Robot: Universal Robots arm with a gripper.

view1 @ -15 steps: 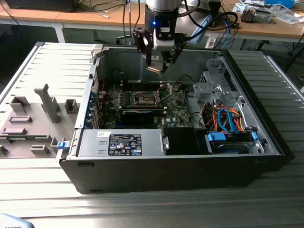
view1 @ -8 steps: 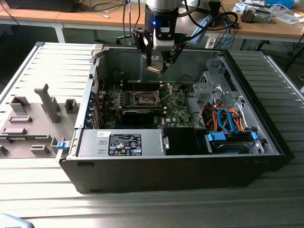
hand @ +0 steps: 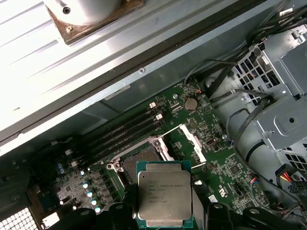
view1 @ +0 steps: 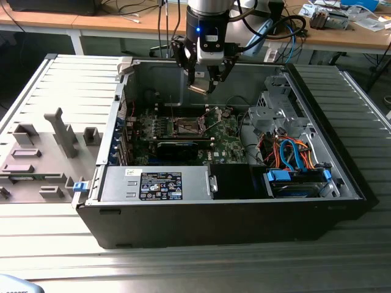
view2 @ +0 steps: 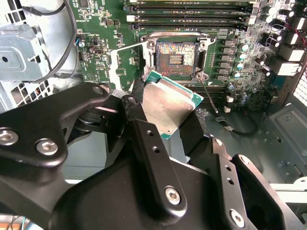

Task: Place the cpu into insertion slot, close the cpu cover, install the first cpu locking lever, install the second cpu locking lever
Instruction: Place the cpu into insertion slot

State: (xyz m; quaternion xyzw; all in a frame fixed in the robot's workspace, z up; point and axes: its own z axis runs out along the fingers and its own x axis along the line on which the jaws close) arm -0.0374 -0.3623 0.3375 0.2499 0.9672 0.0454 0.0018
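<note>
Cpu [hand: 164, 194] in hand [view1: 203, 85], clear of insertion slot [view2: 176, 53], edges behind fingers [view2: 193, 129]

Ribbed grey tabletop [view1: 183, 268] spans the lower frame; wooden desks [view1: 110, 24] strewn with cables [view1: 131, 9] line the top edge.

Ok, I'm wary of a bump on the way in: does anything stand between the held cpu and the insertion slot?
Nothing visible does. The pincer grips the cpu above the board. In the second wrist view the insertion slot lies uncovered, its dark centre showing, with no cable or plate across it.
</note>
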